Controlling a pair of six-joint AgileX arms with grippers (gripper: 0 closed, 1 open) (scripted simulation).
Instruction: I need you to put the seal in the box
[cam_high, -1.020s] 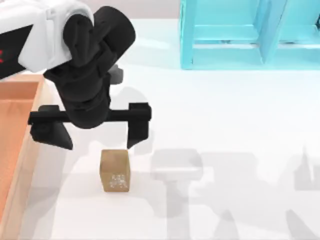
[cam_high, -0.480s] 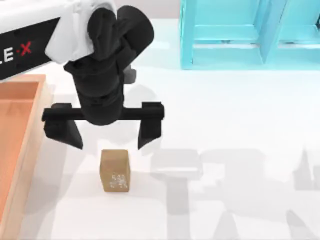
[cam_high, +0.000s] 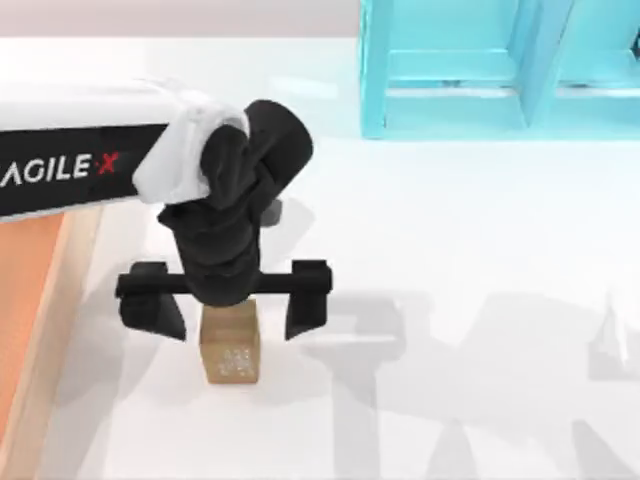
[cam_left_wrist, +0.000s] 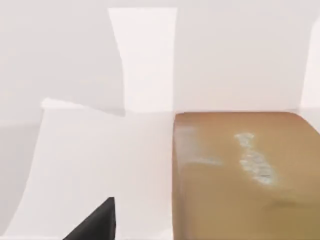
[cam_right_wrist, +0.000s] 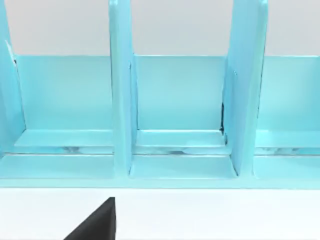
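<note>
Wooden box (cam_high: 45, 330) sits apart from seal (cam_high: 230, 352) under left gripper (cam_high: 228, 312).

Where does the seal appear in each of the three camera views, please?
Top view: seal, low and left of centre, between the left gripper's open jaws.
Left wrist view: seal, close up.
Right wrist view: not in it; the turquoise shelf is.
Shared landmark: the white table.

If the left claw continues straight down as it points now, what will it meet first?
Most likely the small tan-brown block seal, which stands between the open left claw's fingers. The fingertips themselves would probably pass beside it to the white table; height is unclear.
</note>
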